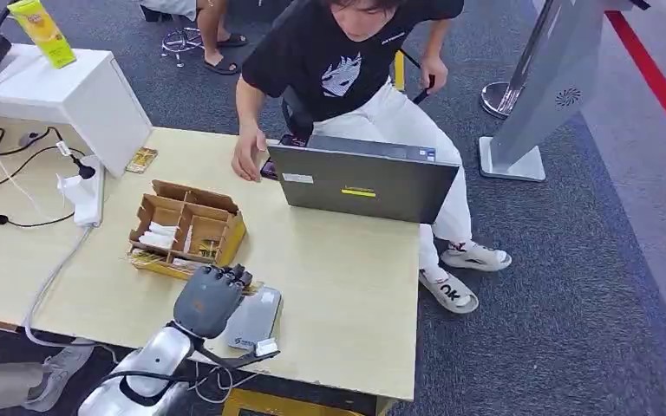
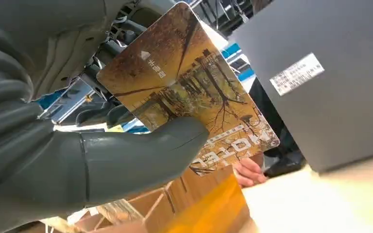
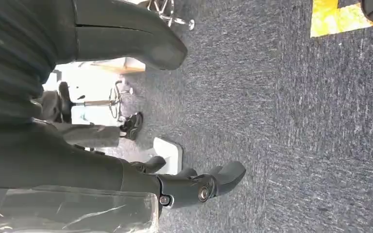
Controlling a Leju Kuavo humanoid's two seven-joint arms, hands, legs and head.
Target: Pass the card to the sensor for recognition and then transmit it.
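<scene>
My left hand (image 2: 77,160) is clamped on the card (image 2: 189,97): thumb pressed flat across the printed face, darker fingers (image 2: 102,114) backing it from behind, so the card stands out past the hand with most of its face showing. I judge this grip keeps the card's broad side free to be laid toward a reader. In the head view the left hand (image 1: 210,299) hovers over the near part of the table (image 1: 347,286), and just beside it on the table lies a flat grey pad (image 1: 256,319), probably the sensor; the card is not yet on it as far as I can tell. Just beyond the hand sits the cardboard tray (image 1: 189,230) with compartments holding more cards. Farther out, a laptop (image 1: 364,182) with its back to me, and a person's hand (image 1: 248,156) resting on the table beside it. My right hand (image 3: 189,187) hangs over carpet, fingers loosely apart, holding nothing.
</scene>
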